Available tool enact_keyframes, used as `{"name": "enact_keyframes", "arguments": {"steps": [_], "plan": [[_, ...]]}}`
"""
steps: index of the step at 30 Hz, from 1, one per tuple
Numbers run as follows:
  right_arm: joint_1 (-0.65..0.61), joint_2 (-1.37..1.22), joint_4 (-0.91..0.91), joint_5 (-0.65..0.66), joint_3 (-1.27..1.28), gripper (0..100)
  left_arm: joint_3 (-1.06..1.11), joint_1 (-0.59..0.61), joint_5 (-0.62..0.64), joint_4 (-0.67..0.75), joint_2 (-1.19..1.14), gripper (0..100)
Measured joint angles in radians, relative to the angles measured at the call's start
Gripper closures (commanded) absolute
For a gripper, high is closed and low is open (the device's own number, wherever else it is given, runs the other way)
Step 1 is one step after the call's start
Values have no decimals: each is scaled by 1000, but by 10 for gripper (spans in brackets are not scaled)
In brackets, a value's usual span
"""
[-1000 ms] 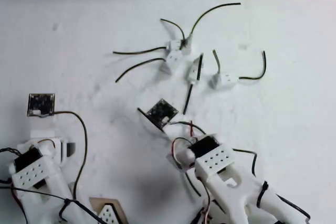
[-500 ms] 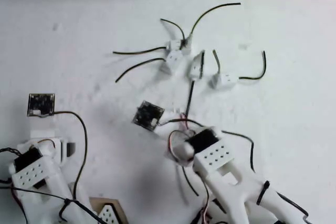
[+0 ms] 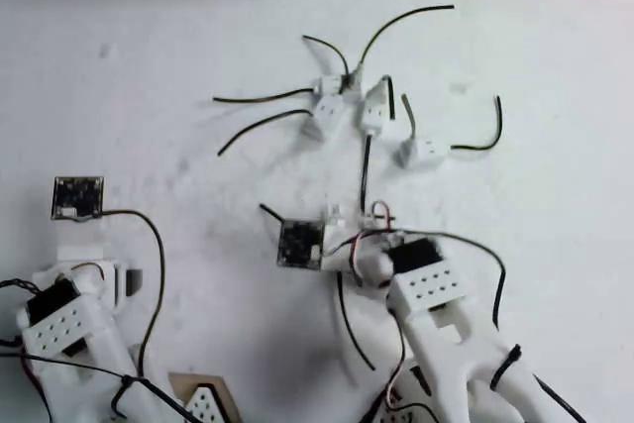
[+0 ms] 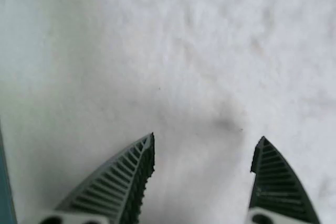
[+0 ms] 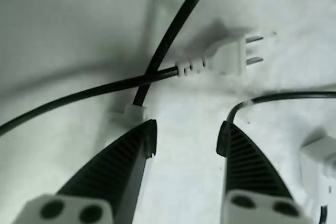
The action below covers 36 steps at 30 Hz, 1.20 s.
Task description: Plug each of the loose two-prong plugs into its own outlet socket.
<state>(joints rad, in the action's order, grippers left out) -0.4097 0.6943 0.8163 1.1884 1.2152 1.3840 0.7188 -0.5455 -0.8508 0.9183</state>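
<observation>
White tabletop carried everything. On it a loose two-prong plug lay flat, its prongs bare and pointing away from its black cord, seated in nothing. A second cord crossed the first just behind the plug and ended in a small white piece; that crossing, I judged, would make a clean grab awkward.

The right hand hung just short of the crossing, jaws apart and holding nothing, placed as though to close on the cord or the plug body. A white block sat just beside one jaw. It was probably a socket, though I could not tell for sure.

From above, the other white pieces lay with their short cords clustered in the far middle of the tabletop, well apart from the left arm. The left hand sat with jaws wide apart over bare tabletop, likely parked there to leave the working arm room. Some plugs looked seated already.
</observation>
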Motion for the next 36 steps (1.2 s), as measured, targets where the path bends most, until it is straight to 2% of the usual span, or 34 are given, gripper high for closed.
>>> {"name": "enact_keyframes", "arguments": {"steps": [5, 16, 19, 24, 30, 36], "plan": [[-114, 0, -195, -8, 100, 808, 0, 0, 0, 0, 0, 703], [-279, 0, -242, -411, -15, 805, 0, 0, 0, 0, 0, 703], [-272, 0, -207, -450, -68, 805, 0, 0, 0, 0, 0, 703], [-169, -71, -23, -443, -218, 805, 0, 0, 0, 0, 0, 703], [-52, -341, 150, -391, -446, 804, 0, 0, 0, 0, 0, 703], [-40, -508, 144, -178, -491, 804, 0, 3, 0, 0, 0, 703]]}}
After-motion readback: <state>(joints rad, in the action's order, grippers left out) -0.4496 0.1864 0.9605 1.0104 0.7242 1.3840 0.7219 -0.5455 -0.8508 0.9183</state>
